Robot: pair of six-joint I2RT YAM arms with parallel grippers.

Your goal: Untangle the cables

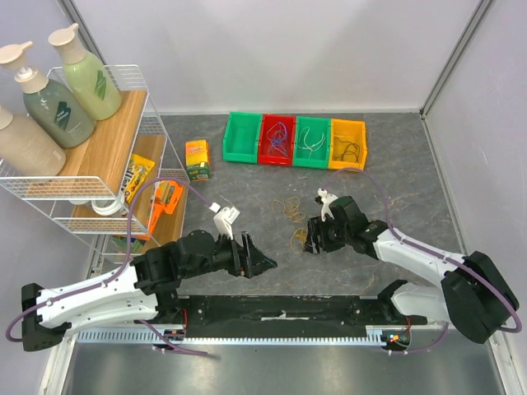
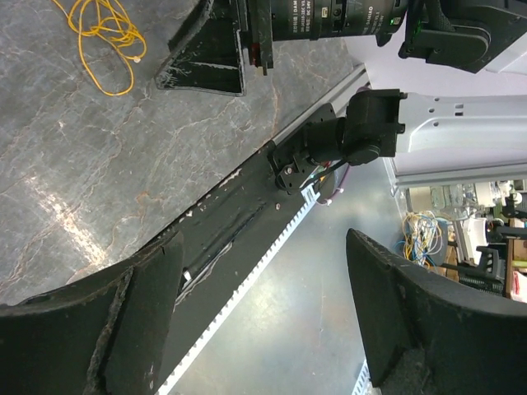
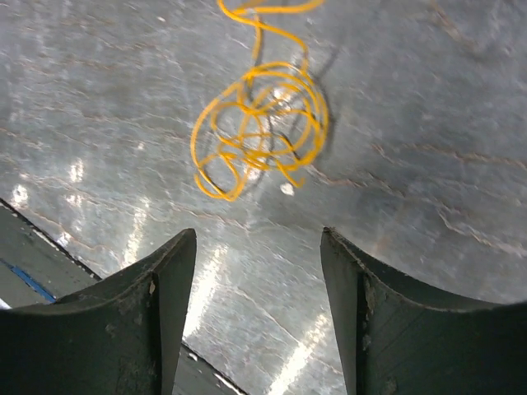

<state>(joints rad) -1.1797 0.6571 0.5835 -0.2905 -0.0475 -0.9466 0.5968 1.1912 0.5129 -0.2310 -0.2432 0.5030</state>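
Observation:
A yellow cable (image 1: 297, 239) lies coiled on the grey table just left of my right gripper (image 1: 310, 237). In the right wrist view the coil (image 3: 259, 136) lies on the table ahead of the open, empty jaws (image 3: 258, 247). A second loose yellow cable (image 1: 288, 209) lies a little farther back. My left gripper (image 1: 261, 257) is open and empty, left of the coil, over the near table edge (image 2: 265, 239). The coil also shows in the left wrist view (image 2: 103, 37). Purple and blue cables (image 1: 278, 137), a white cable (image 1: 311, 141) and a black cable (image 1: 349, 151) lie in bins.
A row of bins, green (image 1: 241, 138), red (image 1: 267, 151), green (image 1: 298, 152) and yellow (image 1: 333, 153), stands at the back. A wire rack (image 1: 107, 177) with bottles stands at the left. A yellow-green box (image 1: 198, 159), an orange item (image 1: 165, 202) and a white tag (image 1: 224, 216) are nearby.

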